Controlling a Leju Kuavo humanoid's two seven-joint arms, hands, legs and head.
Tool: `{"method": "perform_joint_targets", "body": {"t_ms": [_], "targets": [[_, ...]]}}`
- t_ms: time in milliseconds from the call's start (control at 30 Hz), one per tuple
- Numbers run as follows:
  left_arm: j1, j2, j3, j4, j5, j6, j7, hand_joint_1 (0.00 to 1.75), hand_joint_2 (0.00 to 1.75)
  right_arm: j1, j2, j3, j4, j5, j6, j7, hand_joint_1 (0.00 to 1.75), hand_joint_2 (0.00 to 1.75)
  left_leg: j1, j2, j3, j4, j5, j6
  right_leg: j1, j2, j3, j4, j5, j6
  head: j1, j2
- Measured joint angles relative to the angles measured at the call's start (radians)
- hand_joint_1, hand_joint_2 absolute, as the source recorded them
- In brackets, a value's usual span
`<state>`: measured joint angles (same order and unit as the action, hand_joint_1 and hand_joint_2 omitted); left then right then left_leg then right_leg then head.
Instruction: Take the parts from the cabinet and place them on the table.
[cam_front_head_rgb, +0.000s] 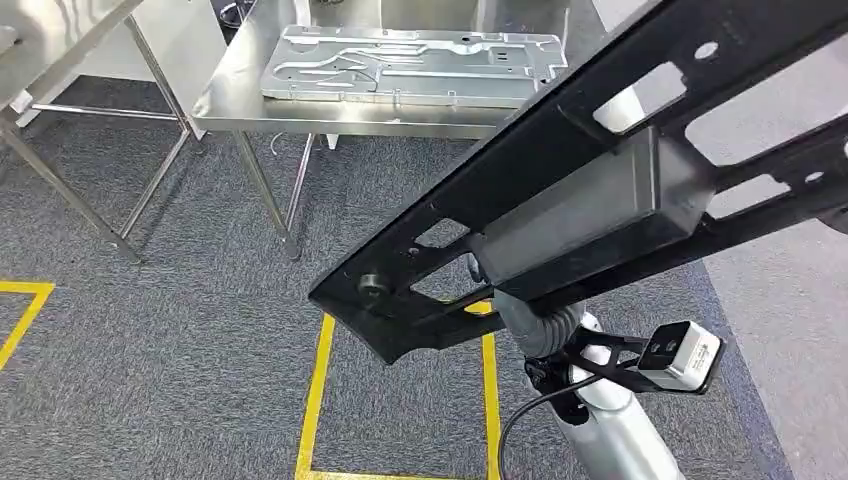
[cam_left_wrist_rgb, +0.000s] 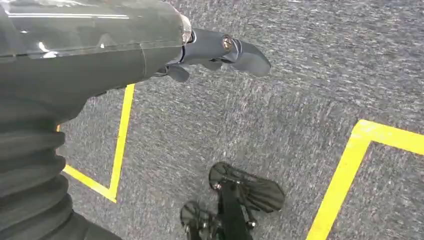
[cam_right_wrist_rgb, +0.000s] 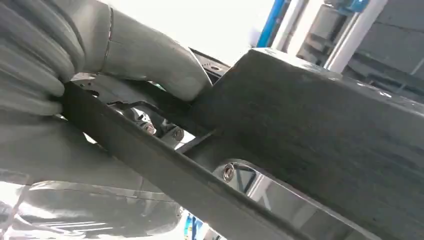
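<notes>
A long black part (cam_front_head_rgb: 620, 190), flat and pierced with cut-outs, with a box-shaped block at its middle, is held up in front of the camera by the right hand (cam_right_wrist_rgb: 150, 65). In the right wrist view, the thick grey thumb is seen pressed onto the part's matt, slightly gritty surface, and the small bright screws of the finger joints show through its cut-outs. The part is carried in the air, well apart from the table (cam_front_head_rgb: 300, 115) ahead.

The left hand (cam_left_wrist_rgb: 220, 52) hangs over grey carpet (cam_left_wrist_rgb: 300, 85) marked with yellow tape lines (cam_left_wrist_rgb: 350, 170); nothing is held, and its fingers look loosely curled, though their exact state cannot be told.

The table is of shiny steel on thin legs. A ribbed silver panel (cam_front_head_rgb: 410, 65) already lies on it.

For the carry to go well, the part should probably be kept level and lowered flat beside the panel, not on it.
</notes>
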<state>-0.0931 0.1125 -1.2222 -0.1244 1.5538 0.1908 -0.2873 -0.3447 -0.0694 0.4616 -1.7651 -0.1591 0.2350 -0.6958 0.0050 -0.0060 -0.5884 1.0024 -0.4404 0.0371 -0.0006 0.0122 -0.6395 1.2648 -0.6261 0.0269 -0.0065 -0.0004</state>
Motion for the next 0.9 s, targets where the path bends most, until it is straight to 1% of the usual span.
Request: {"method": "perform_joint_targets", "body": {"t_ms": [33, 67, 100, 167, 200, 233, 267, 300, 333, 367, 400, 433, 467, 500, 533, 567, 600, 633, 667, 700, 733, 767, 800, 833, 867, 900], "targets": [[0.001, 0.000, -0.001, 0.000, 0.000, 0.000, 0.000, 0.00, 1.75, 0.006, -0.001, 0.000, 0.000, 0.001, 0.000, 0.000, 1.75, 1.75, 0.000, 0.000, 0.006, 0.000, -0.006, 0.000, -0.003, 0.000, -0.035, 0.039, -0.020, 0.005, 0.000, 0.000], [0.002, 0.000, -0.002, 0.000, 0.000, 0.000, 0.000, 0.00, 1.75, 0.011, -0.001, 0.000, 0.000, 0.002, -0.001, 0.000, 1.75, 1.75, 0.000, 0.000, 0.014, 0.000, -0.013, -0.001, -0.005, -0.001, -0.050, 0.037, -0.008, 0.007, 0.000, 0.000], [0.002, 0.000, -0.003, 0.000, 0.000, 0.000, 0.000, 0.00, 1.75, 0.014, -0.002, 0.000, 0.000, 0.003, -0.001, 0.000, 1.75, 1.75, 0.000, 0.000, 0.025, 0.000, -0.021, -0.002, -0.007, -0.003, -0.042, -0.009, 0.030, 0.007, 0.000, 0.000], [0.001, 0.000, -0.003, 0.000, 0.000, 0.000, 0.002, 0.00, 1.75, 0.015, -0.003, 0.000, 0.000, 0.008, -0.001, 0.000, 1.75, 1.75, 0.000, -0.001, 0.050, 0.000, -0.038, -0.007, -0.007, -0.007, 0.020, -0.186, 0.155, -0.002, 0.000, 0.000], [0.001, -0.001, -0.004, 0.000, 0.000, 0.000, 0.002, 0.00, 1.75, 0.015, -0.003, 0.000, 0.000, 0.015, -0.003, 0.000, 1.75, 1.75, 0.001, 0.000, 0.054, -0.001, -0.046, -0.011, -0.004, -0.011, 0.041, -0.252, 0.200, -0.010, 0.000, 0.000], [0.000, -0.001, -0.004, 0.000, 0.001, 0.000, 0.003, 0.00, 1.75, 0.018, -0.003, 0.000, -0.001, 0.021, -0.009, -0.001, 1.75, 1.75, -0.001, -0.001, 0.062, -0.001, -0.051, -0.018, 0.005, -0.013, 0.034, -0.250, 0.153, -0.012, 0.000, 0.000], [-0.001, -0.001, -0.004, 0.000, 0.001, 0.001, 0.003, 0.00, 1.75, 0.020, -0.002, -0.001, -0.005, 0.025, -0.014, -0.001, 1.75, 1.75, 0.001, 0.000, 0.064, -0.007, -0.057, -0.027, 0.007, -0.015, 0.039, -0.249, 0.144, -0.024, 0.000, 0.000], [0.000, -0.001, -0.004, 0.000, 0.002, 0.001, 0.003, 0.00, 1.75, 0.023, -0.002, -0.002, -0.012, 0.029, -0.019, -0.001, 1.75, 1.75, 0.001, 0.000, 0.077, -0.002, -0.054, -0.033, 0.009, -0.012, 0.041, -0.259, 0.152, -0.034, 0.000, 0.000], [0.001, -0.002, -0.004, 0.000, 0.002, 0.002, 0.003, 0.00, 1.75, 0.024, -0.002, -0.004, -0.019, 0.031, -0.019, -0.002, 1.75, 1.75, -0.001, 0.001, 0.078, 0.010, -0.048, -0.041, 0.006, -0.011, 0.051, -0.264, 0.165, -0.045, 0.000, 0.000], [-0.001, -0.002, -0.004, 0.000, 0.002, 0.003, 0.003, 0.00, 1.75, 0.026, 0.000, -0.006, -0.027, 0.031, -0.018, -0.002, 1.75, 1.75, 0.000, 0.001, 0.078, 0.017, -0.060, -0.046, 0.001, -0.010, 0.071, -0.265, 0.169, -0.050, 0.000, 0.000], [-0.003, -0.002, -0.004, 0.000, 0.002, 0.003, 0.002, 0.00, 1.75, 0.026, 0.000, -0.010, -0.034, 0.031, -0.016, -0.002, 1.75, 1.75, 0.001, 0.002, 0.074, 0.045, -0.067, -0.050, -0.001, -0.013, 0.083, -0.268, 0.164, -0.054, 0.000, 0.000], [-0.006, -0.003, -0.004, 0.000, 0.002, 0.003, 0.002, 0.00, 1.75, 0.024, 0.002, -0.011, -0.039, 0.029, -0.013, -0.002, 1.75, 1.75, 0.003, 0.002, 0.042, 0.101, -0.079, -0.052, -0.001, -0.011, 0.089, -0.268, 0.158, -0.058, 0.000, 0.000], [-0.007, -0.003, -0.004, 0.000, 0.002, 0.003, 0.002, 0.00, 1.75, 0.025, 0.002, -0.011, -0.043, 0.022, -0.006, -0.002, 1.75, 1.75, 0.005, 0.002, -0.007, 0.179, -0.107, -0.056, 0.000, -0.010, 0.094, -0.268, 0.152, -0.059, 0.000, 0.000], [-0.005, -0.003, -0.004, 0.000, 0.002, 0.003, 0.002, 0.00, 1.75, 0.026, 0.002, -0.011, -0.044, 0.016, 0.001, -0.002, 1.75, 1.75, 0.005, 0.002, -0.060, 0.256, -0.145, -0.058, 0.000, -0.005, 0.100, -0.268, 0.144, -0.060, 0.000, 0.000], [-0.002, -0.003, -0.004, 0.000, 0.002, 0.004, 0.003, 0.00, 1.75, 0.028, 0.003, -0.011, -0.044, 0.009, 0.007, -0.001, 1.75, 1.75, 0.006, 0.002, -0.103, 0.310, -0.174, -0.059, 0.000, 0.001, 0.107, -0.268, 0.137, -0.059, 0.000, 0.000], [0.001, -0.003, -0.004, 0.000, 0.002, 0.005, 0.003, 0.00, 1.75, 0.030, 0.004, -0.011, -0.044, 0.003, 0.013, -0.001, 1.75, 1.75, 0.006, 0.002, -0.127, 0.321, -0.179, -0.060, 0.000, 0.007, 0.116, -0.268, 0.129, -0.058, 0.000, 0.000], [0.001, -0.003, -0.004, 0.000, 0.002, 0.005, 0.003, 0.00, 1.75, 0.031, 0.005, -0.011, -0.044, -0.004, 0.017, 0.000, 1.75, 1.75, 0.007, 0.002, -0.128, 0.288, -0.163, -0.060, -0.001, 0.013, 0.129, -0.268, 0.120, -0.056, 0.000, 0.000], [0.001, -0.003, -0.004, 0.000, 0.002, 0.005, 0.003, 0.00, 1.75, 0.031, 0.005, -0.012, -0.044, -0.006, 0.020, 0.000, 1.75, 1.75, 0.007, 0.001, -0.113, 0.224, -0.128, -0.059, -0.002, 0.019, 0.143, -0.268, 0.109, -0.053, 0.000, 0.000], [0.001, -0.003, -0.004, 0.000, 0.002, 0.005, 0.003, 0.00, 1.75, 0.030, 0.006, -0.013, -0.044, -0.008, 0.021, 0.002, 1.75, 1.75, 0.007, -0.001, -0.088, 0.136, -0.069, -0.058, -0.003, 0.024, 0.160, -0.268, 0.098, -0.050, 0.000, 0.000], [0.004, -0.003, -0.004, 0.000, 0.002, 0.006, 0.003, 0.00, 1.75, 0.031, 0.008, -0.013, -0.043, -0.008, 0.021, 0.005, 1.75, 1.75, 0.007, -0.009, -0.067, 0.051, 0.013, -0.054, -0.004, 0.026, 0.169, -0.269, 0.085, -0.048, 0.000, 0.000], [0.004, -0.003, -0.004, 0.000, 0.002, 0.006, 0.003, 0.00, 1.75, 0.031, 0.009, -0.013, -0.040, -0.008, 0.021, 0.008, 1.75, 1.75, 0.001, -0.015, -0.071, 0.033, 0.045, -0.045, -0.002, 0.033, 0.181, -0.264, 0.077, -0.042, 0.000, 0.000], [0.002, -0.002, -0.004, 0.000, 0.002, 0.006, 0.004, 0.00, 1.75, 0.032, 0.010, -0.016, -0.041, -0.008, 0.021, 0.008, 1.75, 1.75, -0.003, -0.009, -0.064, 0.028, 0.028, -0.036, -0.002, 0.039, 0.178, -0.273, 0.073, -0.033, 0.000, 0.000], [0.002, -0.002, -0.004, 0.000, 0.002, 0.006, 0.004, 0.00, 1.75, 0.032, 0.010, -0.017, -0.042, -0.005, 0.019, 0.011, 1.75, 1.75, -0.005, -0.008, -0.060, 0.024, 0.035, -0.028, -0.003, 0.040, 0.183, -0.281, 0.071, -0.027, 0.000, 0.000], [0.001, -0.003, -0.004, 0.000, 0.002, 0.006, 0.003, 0.00, 1.75, 0.033, 0.011, -0.017, -0.042, -0.001, 0.018, 0.015, 1.75, 1.75, -0.002, -0.006, -0.055, 0.018, 0.032, -0.022, -0.001, 0.039, 0.184, -0.270, 0.083, -0.018, 0.000, 0.000], [-0.001, -0.003, -0.004, 0.000, 0.002, 0.006, 0.002, 0.00, 1.75, 0.031, 0.011, -0.018, -0.042, -0.001, 0.018, 0.018, 1.75, 1.75, 0.000, -0.008, -0.041, 0.012, 0.030, -0.016, 0.000, 0.039, 0.181, -0.255, 0.089, -0.013, 0.000, 0.000], [0.000, -0.003, -0.004, 0.000, 0.002, 0.005, 0.001, 0.00, 1.75, 0.032, 0.011, -0.019, -0.043, 0.000, 0.018, 0.021, 1.75, 1.75, 0.002, -0.007, -0.026, 0.002, 0.025, -0.009, -0.003, 0.025, 0.161, -0.207, 0.101, -0.010, 0.000, 0.000]]}}
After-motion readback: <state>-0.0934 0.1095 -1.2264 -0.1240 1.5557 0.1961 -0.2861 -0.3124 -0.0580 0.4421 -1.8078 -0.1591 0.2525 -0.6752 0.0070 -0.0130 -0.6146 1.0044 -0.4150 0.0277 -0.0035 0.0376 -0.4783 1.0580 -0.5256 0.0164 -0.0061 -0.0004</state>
